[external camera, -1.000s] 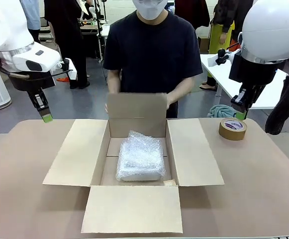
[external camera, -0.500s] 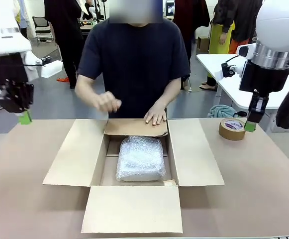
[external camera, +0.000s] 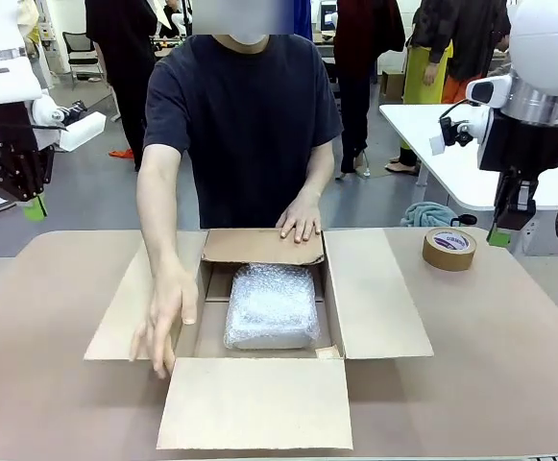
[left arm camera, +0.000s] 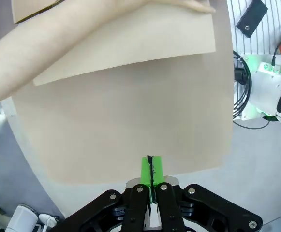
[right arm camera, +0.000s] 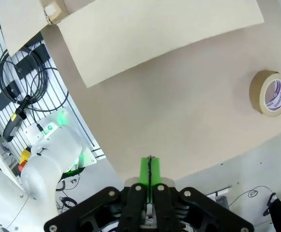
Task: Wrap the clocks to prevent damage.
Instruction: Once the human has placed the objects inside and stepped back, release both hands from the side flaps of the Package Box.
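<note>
inside the open brown cardboard box (external camera: pixel 375 298), the bubble-wrapped clock bundle (external camera: pixel 271 307) could rattle unpadded, while left tool (external camera: pixel 35 206) and right tool (external camera: pixel 498 236), fingers together, hold nothing.

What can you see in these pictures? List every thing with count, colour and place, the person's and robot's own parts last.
table: one, brown, under everything.
cardboard box: one, brown, mid-table, far flap folded in, other flaps open.
bubble-wrapped bundle: one, clear-white, inside the box.
tape roll: one, brown, on the table, robot's right.
person's hands: two; one on the folded far flap, the other on the flap at the robot's left.
left gripper: one, black with green pads, shut, raised at the table's left.
right gripper: one, same colours, shut, raised near the tape roll.
</note>
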`<state>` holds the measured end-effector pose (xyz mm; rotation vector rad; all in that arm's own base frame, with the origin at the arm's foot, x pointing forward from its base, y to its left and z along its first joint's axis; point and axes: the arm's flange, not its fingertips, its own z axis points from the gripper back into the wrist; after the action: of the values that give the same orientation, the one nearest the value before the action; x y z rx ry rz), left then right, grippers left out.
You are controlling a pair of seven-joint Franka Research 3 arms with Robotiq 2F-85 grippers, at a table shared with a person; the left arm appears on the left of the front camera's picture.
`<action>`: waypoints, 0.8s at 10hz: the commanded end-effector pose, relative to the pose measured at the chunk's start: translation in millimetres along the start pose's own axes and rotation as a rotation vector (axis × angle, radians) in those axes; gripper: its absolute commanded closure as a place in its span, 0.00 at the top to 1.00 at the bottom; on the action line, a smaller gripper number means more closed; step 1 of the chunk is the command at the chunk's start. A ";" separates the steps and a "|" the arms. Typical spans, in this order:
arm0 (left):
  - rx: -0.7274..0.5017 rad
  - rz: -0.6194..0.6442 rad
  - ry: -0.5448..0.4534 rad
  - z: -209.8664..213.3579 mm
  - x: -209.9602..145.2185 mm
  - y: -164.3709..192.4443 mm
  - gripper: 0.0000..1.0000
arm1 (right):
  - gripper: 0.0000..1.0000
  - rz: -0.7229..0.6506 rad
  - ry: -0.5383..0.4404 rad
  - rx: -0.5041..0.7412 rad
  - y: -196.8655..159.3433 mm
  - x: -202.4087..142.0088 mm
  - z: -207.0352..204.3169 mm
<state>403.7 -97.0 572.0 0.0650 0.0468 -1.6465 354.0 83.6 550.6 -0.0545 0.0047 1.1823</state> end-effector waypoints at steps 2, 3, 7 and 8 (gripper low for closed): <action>-0.027 -0.008 0.009 5.5 2.2 -3.0 0.00 | 0.01 0.008 0.008 0.006 1.2 3.6 -2.7; -0.027 -0.008 0.009 5.5 2.2 -3.0 0.00 | 0.01 0.008 0.008 0.006 1.2 3.6 -2.7; -0.027 -0.008 0.009 5.5 2.2 -3.0 0.00 | 0.01 0.008 0.008 0.006 1.2 3.6 -2.7; -0.027 -0.008 0.009 5.5 2.2 -3.0 0.00 | 0.01 0.008 0.008 0.006 1.2 3.6 -2.7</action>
<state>400.1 -100.7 572.4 0.0571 0.0716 -1.6533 353.8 86.0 549.5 -0.0563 0.0096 1.1869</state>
